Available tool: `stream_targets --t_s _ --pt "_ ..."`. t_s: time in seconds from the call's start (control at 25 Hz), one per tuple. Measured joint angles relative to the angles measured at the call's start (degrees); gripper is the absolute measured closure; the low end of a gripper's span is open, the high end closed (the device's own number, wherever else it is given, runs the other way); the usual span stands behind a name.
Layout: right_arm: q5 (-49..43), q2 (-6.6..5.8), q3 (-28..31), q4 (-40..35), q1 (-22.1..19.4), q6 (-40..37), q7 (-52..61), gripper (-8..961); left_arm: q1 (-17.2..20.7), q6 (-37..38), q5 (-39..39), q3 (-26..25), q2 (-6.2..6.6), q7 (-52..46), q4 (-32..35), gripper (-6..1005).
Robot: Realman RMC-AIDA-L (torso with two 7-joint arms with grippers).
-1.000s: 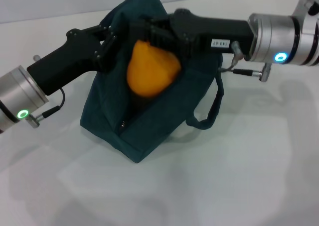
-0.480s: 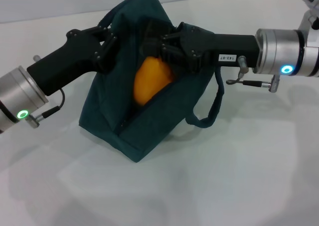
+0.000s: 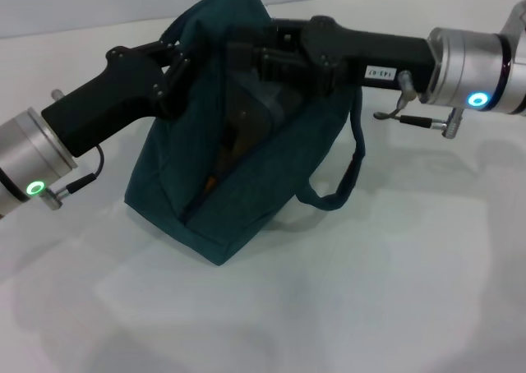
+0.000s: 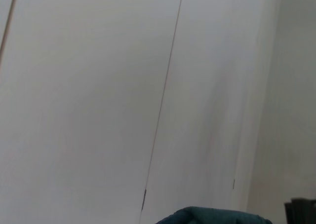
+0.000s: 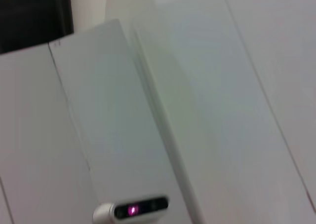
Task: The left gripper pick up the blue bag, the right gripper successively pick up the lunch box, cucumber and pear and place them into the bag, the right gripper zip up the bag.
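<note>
The left end effector reaches in from the left side of the head view and is clamped on the upper left edge of the blue bag, holding that side up so the bag stands tall on the white surface with its mouth gaping along the front. In the dark opening only a small sliver of orange, the pear, shows low inside; the lunch box and cucumber cannot be made out. The bag's strap hangs in a loop down its right side. From the right, the right end effector pokes into the top of the opening, its tips lost in shadow, so I cannot tell whether they are apart or together.
</note>
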Motion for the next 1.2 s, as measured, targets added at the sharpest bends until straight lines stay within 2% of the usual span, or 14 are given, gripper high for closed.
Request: stream_targets --t_s 0.08,0.2,0.36,0.48,0.6,0.68,0.88,1.04,1.2 --pt "0.28 -0.07 0.03 -0.28 -0.54 -0.61 -0.03 533 0.21 -0.29 -0.15 -0.11 0.01 0.28 -0.01 940" --pt "0.25 -0.68 0.87 -1.36 -2.05 -3.9 -0.08 526 0.55 -2.0 -1.28 -0.22 0.0 0.96 -0.05 940" --pt "-0.08 -3.0 2.14 -2.28 -4.83 -9.06 -0.1 516 1.15 -3.98 -3.16 -0.24 0.0 2.44 -0.11 940" --pt "-1.79 -4.77 2.0 -2.22 -6.64 -9.51 0.13 509 1.28 -4.43 -4.05 -0.25 0.02 3.12 -0.11 940" --pt "-6.65 -5.51 2.18 -2.01 -7.81 -8.64 0.77 510 1.35 -4.53 -4.33 -0.31 0.05 3.36 -0.11 940" --pt "-9.56 -5.32 2.24 -1.99 -8.27 -7.01 1.08 512 1.36 -4.57 -4.38 -0.32 0.06 3.43 -0.1 940" --pt "-14.22 -2.89 1.93 -1.86 -8.63 -0.32 0.95 527 1.15 -4.59 -4.28 -0.13 0.08 3.86 -0.1 940" --pt "-16.47 -1.15 1.77 -1.85 -7.8 1.95 0.78 535 1.01 -4.59 -4.15 0.07 0.05 4.03 -0.11 940" --pt "-18.5 -0.31 1.63 -1.72 -6.23 2.43 0.85 534 1.0 -4.58 -4.12 0.1 0.03 4.04 -0.1 940"
